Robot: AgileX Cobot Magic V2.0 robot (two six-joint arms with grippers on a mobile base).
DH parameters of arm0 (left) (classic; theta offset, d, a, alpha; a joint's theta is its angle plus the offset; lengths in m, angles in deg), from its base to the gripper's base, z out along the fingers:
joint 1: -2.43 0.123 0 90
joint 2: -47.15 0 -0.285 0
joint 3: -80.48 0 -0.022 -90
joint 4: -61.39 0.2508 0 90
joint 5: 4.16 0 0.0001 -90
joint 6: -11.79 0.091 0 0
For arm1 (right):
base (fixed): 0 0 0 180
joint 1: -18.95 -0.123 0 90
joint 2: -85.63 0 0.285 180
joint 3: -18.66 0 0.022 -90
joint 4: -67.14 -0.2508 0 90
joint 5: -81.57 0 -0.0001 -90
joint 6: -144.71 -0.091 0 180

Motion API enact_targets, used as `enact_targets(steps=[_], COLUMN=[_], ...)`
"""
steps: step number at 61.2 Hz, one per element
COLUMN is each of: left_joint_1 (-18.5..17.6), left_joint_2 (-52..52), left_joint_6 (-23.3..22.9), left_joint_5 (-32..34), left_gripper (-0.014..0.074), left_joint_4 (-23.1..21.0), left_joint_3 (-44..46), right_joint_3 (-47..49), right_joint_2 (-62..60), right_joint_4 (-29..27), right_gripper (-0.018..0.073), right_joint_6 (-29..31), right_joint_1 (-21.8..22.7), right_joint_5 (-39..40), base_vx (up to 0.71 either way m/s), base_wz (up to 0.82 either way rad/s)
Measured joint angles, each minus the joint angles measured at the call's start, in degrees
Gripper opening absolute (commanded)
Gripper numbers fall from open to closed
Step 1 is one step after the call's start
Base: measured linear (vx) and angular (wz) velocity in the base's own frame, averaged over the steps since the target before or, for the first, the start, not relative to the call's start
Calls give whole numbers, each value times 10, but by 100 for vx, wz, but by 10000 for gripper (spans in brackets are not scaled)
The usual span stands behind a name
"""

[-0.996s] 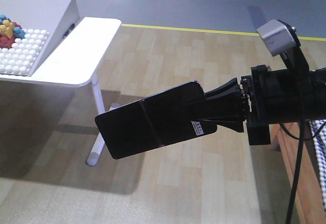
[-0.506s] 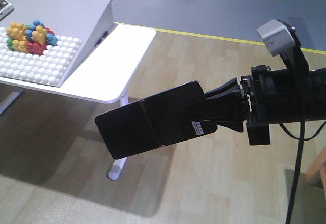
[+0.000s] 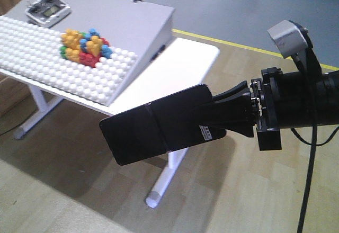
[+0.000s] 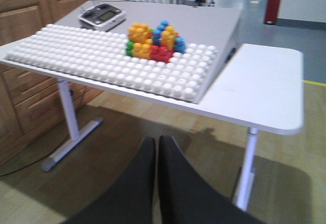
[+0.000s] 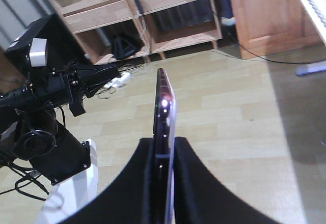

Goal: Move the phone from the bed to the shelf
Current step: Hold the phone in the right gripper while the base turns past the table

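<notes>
Pale wood-plank floor [image 3: 238, 190] under the phone [image 3: 153, 130]; white table [image 3: 180, 69] beyond.

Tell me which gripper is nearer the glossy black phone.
Right. The right gripper clamps the glossy black phone; the left gripper, shut and empty, hangs apart from it, facing the white table.

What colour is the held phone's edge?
Pinkish metallic. The edge of the phone shows best in the right wrist view.
</notes>
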Motion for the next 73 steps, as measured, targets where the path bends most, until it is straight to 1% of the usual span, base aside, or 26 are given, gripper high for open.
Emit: enact_targets(steps=[21,56,73], left_joint_1=[0,0,0], left_joint_2=[0,0,0], left_joint_6=[0,0,0], left_joint_5=[0,0,0], left_gripper=[1,1,1], left_joint_4=[0,0,0], left_joint_3=[0,0,0], right_joint_3=[0,0,0], right_joint_2=[0,0,0], right_joint_4=[0,0,0], right_gripper=[-4,-4,-4], right_joint_6=[0,0,0], right_joint_1=[0,0,0], right_joint_5=[0,0,0], base_vx=[24,21,21], base_wz=[56,71,60])
